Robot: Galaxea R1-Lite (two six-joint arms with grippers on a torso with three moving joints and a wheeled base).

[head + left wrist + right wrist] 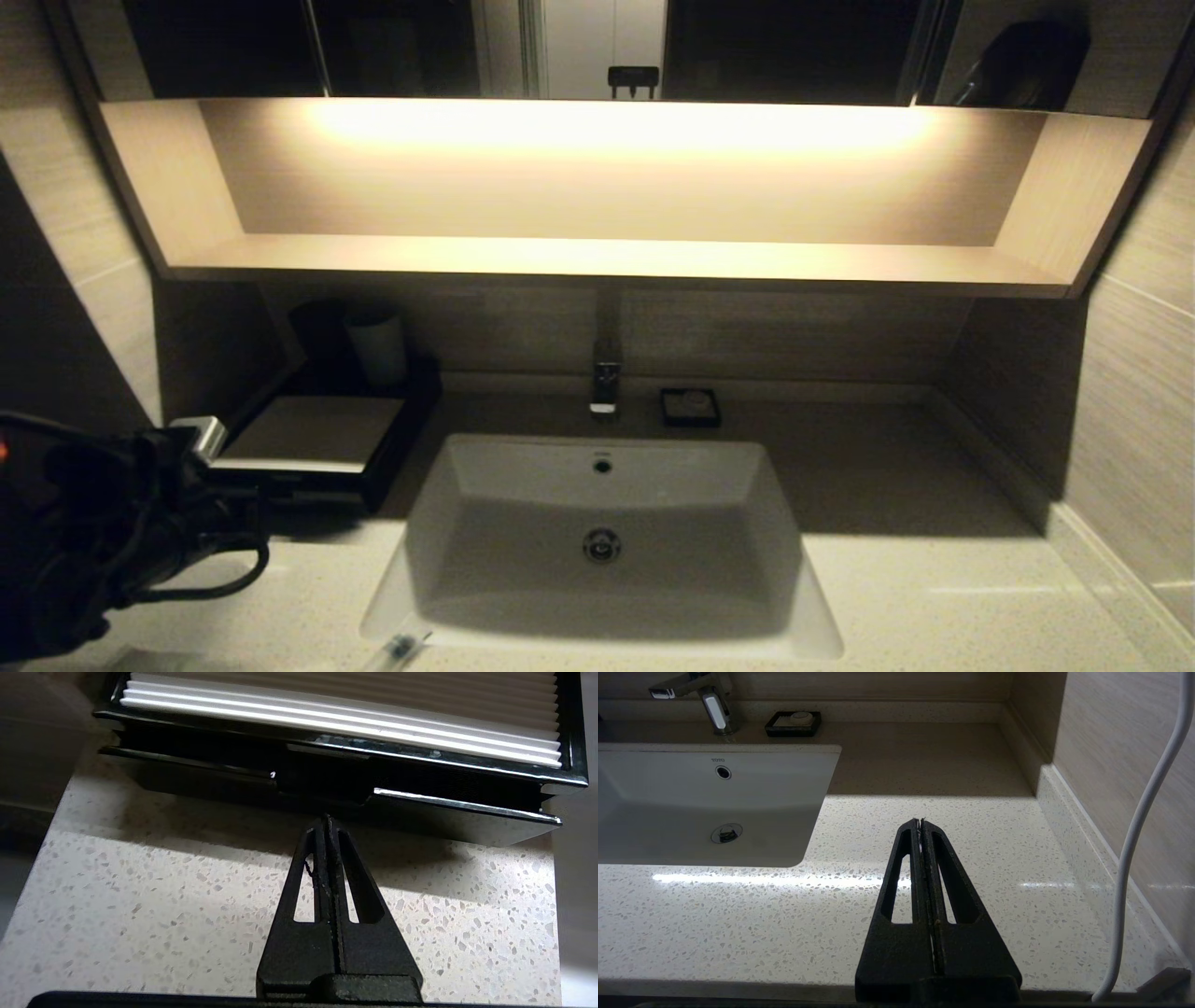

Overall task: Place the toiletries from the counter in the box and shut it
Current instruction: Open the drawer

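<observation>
My left pincer (327,820), pressed fully closed and empty, touches the drawer front (322,786) of the box (467,777). My right pincer (920,822), closed too, hangs over bare counter (738,914).

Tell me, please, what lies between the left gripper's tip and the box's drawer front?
Nothing: in the left wrist view the shut left gripper points at the drawer of the box, with only bare counter below.

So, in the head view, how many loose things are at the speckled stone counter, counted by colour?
Black: 3 (rectangular organiser box with beige top panel, small square dish, dark cup)
Pale: 1 (upright cup)
Clear: 1 (slim wrapped stick)
Total: 5
</observation>
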